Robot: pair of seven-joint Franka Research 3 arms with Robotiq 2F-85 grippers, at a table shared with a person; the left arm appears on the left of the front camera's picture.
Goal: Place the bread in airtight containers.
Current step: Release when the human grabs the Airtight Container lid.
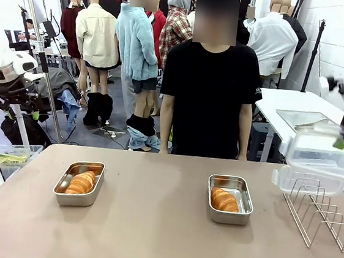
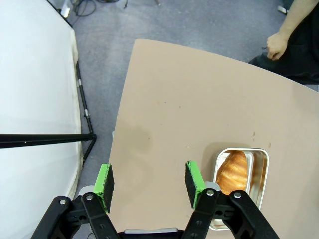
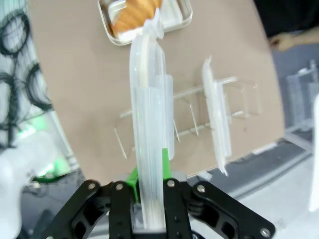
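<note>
Brushed-steel tins, two in number, stand well apart on the desk: the left tin and the right tin. Each has one golden-brown roll lying inside, the left roll and the right roll. The bread is thus in its containers. I judge the loading done and the sealing left to do, since both tins stand uncovered.

My right hand is clamped tight on the rim of a translucent lid, raised in the air above the wire rack at the desk's right end, apart from either tin. A second lid stands in the rack.

My left hand hangs over the desk's left side, fingers spread wide with nothing between them. In its wrist view the left tin lies just beside one fingertip.

Remaining, as I judge: bring each lid to a tin and press it home.

The person stands at the far edge, hands off the desk.

No brand, label or writing is legible on tins, lids or rack.
</note>
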